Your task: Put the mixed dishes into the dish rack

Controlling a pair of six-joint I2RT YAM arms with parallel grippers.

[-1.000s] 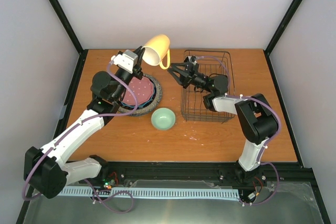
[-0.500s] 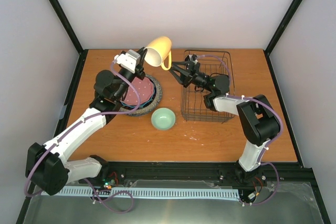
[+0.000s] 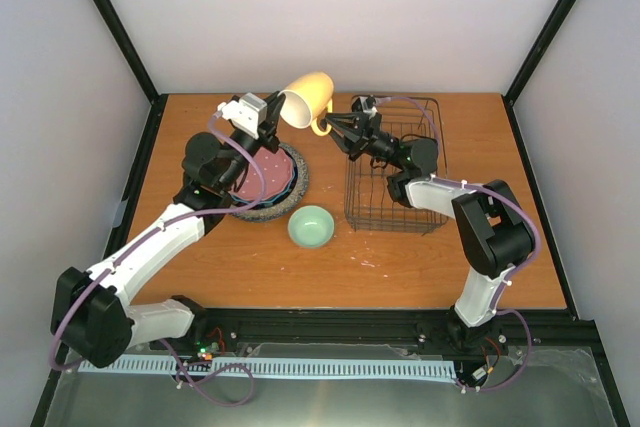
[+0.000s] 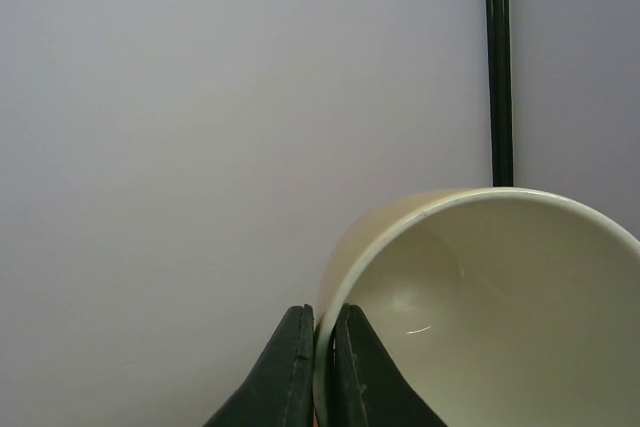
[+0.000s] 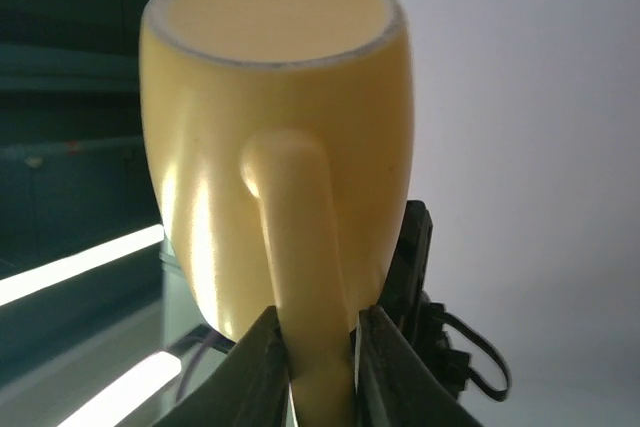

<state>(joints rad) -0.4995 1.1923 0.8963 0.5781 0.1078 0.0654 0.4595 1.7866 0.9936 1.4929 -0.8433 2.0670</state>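
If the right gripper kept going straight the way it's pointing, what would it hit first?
The yellow mug. Its handle lies between the fingers of the right gripper, so going straight on would probably press it into the mug's side. Exact depth is unclear.

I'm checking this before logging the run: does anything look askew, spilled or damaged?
Only the yellow handled mug: it hangs tipped on its side in the air, with the left tool pinching its rim and the right tool closed around its handle. This is likely a handover. No spill or damage shows.
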